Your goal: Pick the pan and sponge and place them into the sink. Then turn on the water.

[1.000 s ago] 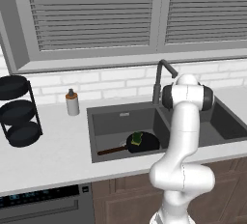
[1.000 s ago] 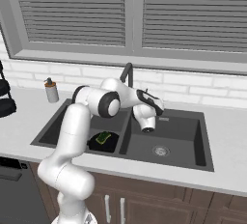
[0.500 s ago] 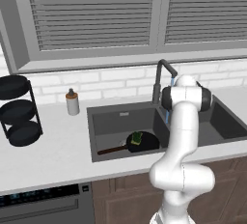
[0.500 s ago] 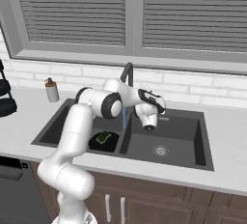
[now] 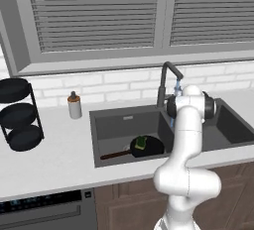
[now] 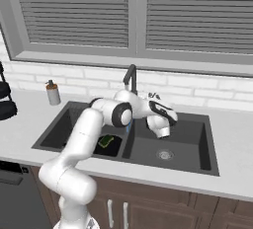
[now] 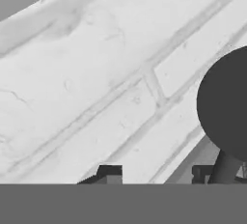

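The black pan lies in the left basin of the dark grey sink, its brown handle pointing left. The yellow and green sponge rests on the pan; both also show past my arm as the sponge and the pan. A thin blue stream of water falls from the dark gooseneck faucet into the sink. My gripper is up at the back of the sink, right of the faucet, facing the brick wall. Its fingertips stand apart, open, with nothing between them.
A soap bottle stands on the counter left of the sink, and a black tiered rack stands further left. A dark round knob on a stem is close at the right of the hand view. Window blinds hang above the brick backsplash.
The water has started running from the faucet. My gripper has gone from shut to open beside the faucet, and the hand has drawn back a little.
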You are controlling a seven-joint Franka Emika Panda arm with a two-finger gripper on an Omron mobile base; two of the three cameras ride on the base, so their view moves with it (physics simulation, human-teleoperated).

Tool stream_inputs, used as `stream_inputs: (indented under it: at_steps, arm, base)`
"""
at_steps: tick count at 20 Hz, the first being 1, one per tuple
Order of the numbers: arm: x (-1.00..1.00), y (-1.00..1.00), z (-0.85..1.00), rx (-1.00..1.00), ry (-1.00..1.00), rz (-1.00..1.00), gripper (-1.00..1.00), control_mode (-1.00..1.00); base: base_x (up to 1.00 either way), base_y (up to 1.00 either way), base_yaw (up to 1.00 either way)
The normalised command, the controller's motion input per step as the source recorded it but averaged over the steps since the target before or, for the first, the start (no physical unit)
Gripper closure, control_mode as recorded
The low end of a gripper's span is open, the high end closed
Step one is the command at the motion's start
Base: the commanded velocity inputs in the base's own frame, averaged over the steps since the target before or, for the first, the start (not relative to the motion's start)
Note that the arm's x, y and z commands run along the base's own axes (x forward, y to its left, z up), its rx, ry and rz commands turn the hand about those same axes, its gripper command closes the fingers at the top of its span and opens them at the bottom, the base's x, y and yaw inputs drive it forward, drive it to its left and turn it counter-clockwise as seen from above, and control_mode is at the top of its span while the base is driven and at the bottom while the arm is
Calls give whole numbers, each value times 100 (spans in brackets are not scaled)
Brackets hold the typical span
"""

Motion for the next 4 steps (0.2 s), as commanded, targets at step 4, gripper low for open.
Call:
stream_inputs:
  at_steps: [4]
  arm:
    - [-24,-100,1,39,-1,9,100,-100]
  base:
    - [0,0,0]
